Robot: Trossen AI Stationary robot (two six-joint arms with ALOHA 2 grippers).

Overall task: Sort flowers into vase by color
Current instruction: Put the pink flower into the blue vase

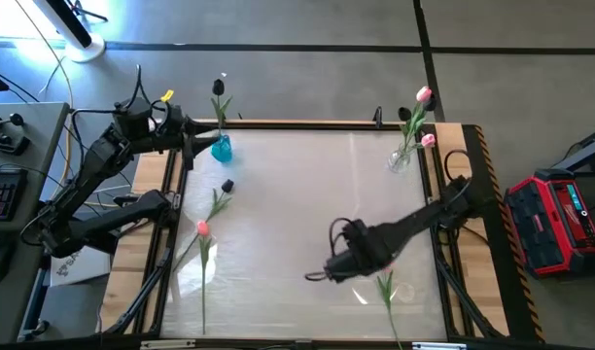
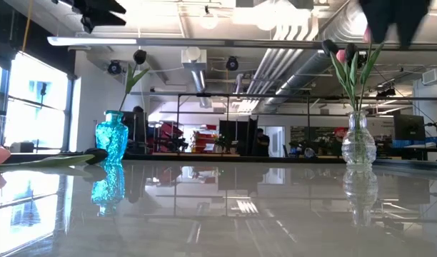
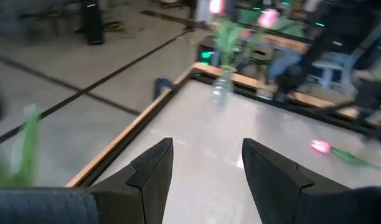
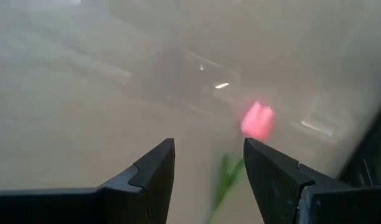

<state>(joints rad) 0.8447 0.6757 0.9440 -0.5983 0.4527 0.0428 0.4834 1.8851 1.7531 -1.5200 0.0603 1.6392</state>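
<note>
Room first: open workshop or office, exposed ducts and ceiling lights in the low view, windows at far left, people standing far back. Beside the rig, a red case (image 1: 567, 209) on the floor at right and a keyboard desk at left.

Surface (image 1: 307, 194): glossy pale top in a wooden frame. Blue vase (image 1: 221, 148) at far left holds one dark tulip (image 1: 218, 87). Clear vase (image 1: 402, 156) at far right holds pink tulips (image 1: 423, 95). Loose on the surface: a dark tulip (image 1: 227, 186) left of centre, a pink tulip (image 1: 202, 228) near left, another stem (image 1: 386, 289) near right.

Step in hand, as I judge it: pickup of the next pink flower. Right end effector (image 1: 327, 274) hangs low over the near-right area, fingers (image 4: 154, 169) released and empty; its wrist view shows a pink bud (image 4: 258, 121) just ahead, stem running between the fingers.

Left end effector (image 1: 195, 136) is moving high above the table near the blue vase, also released, holding nothing.

Next move likely calls for dropping onto the thin stem, clenching without slipping, then carrying to the clear vase at far right.
</note>
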